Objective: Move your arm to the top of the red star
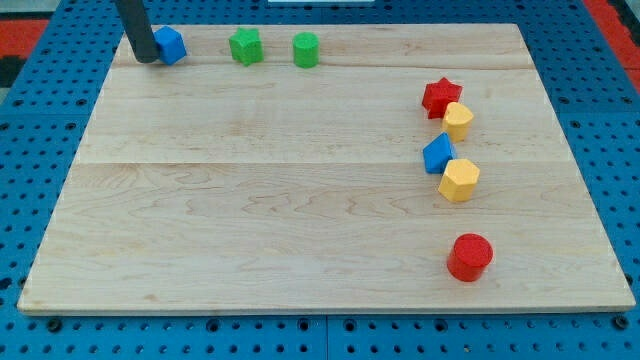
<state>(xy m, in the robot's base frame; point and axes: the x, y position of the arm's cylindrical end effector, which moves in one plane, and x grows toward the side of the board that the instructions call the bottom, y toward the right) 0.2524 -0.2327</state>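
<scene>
The red star lies on the wooden board at the view's right, upper part, touching a yellow block just below and right of it. My tip is at the board's top left corner, touching the left side of a blue block. The tip is far to the left of the red star, nearly the whole board width away.
A green star-like block and a green cylinder sit along the top edge. Below the red star lie a blue block, a yellow hexagon-like block and a red cylinder.
</scene>
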